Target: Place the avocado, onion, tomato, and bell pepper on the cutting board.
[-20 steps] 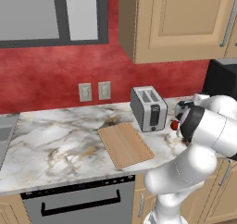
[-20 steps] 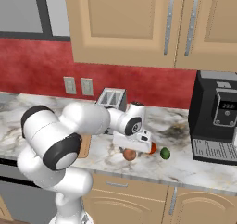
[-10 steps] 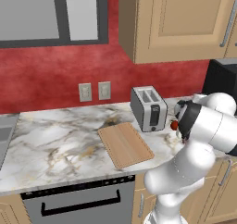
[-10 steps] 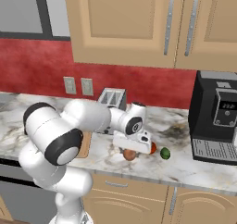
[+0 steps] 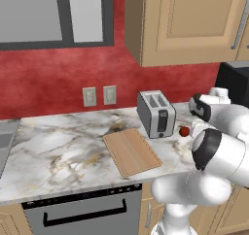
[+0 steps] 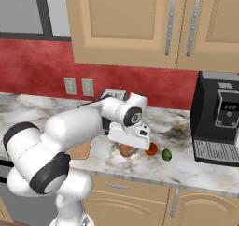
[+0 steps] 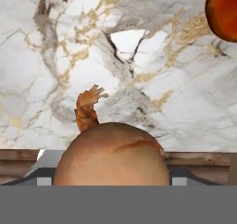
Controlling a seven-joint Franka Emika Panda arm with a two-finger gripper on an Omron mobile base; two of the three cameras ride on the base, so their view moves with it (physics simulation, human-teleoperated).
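The arm reaches low over the marble counter (image 6: 196, 169) to the right of the toaster (image 5: 156, 113), and its gripper (image 6: 127, 149) stands straight down over the onion (image 6: 125, 150). From the right base view the tan ball sits right under the white hand, just off the counter top. In the hand view the onion (image 7: 111, 154) bulges up at the bottom, close against the camera, its dry brown tuft sticking out to one side, and it is held between the fingers. Just beside the onion, to its right in the right base view, lies the tomato (image 6: 151, 149), and next to that the small green avocado (image 6: 166, 154), the three in a short row near the front edge. The bell pepper (image 5: 184, 131) rests apart from them, near the toaster's right side, seen in the left base view. The cutting board (image 5: 131, 151) lies flat to the toaster's left and front, with nothing on it. A black coffee machine (image 6: 217, 119) stands at the far right.
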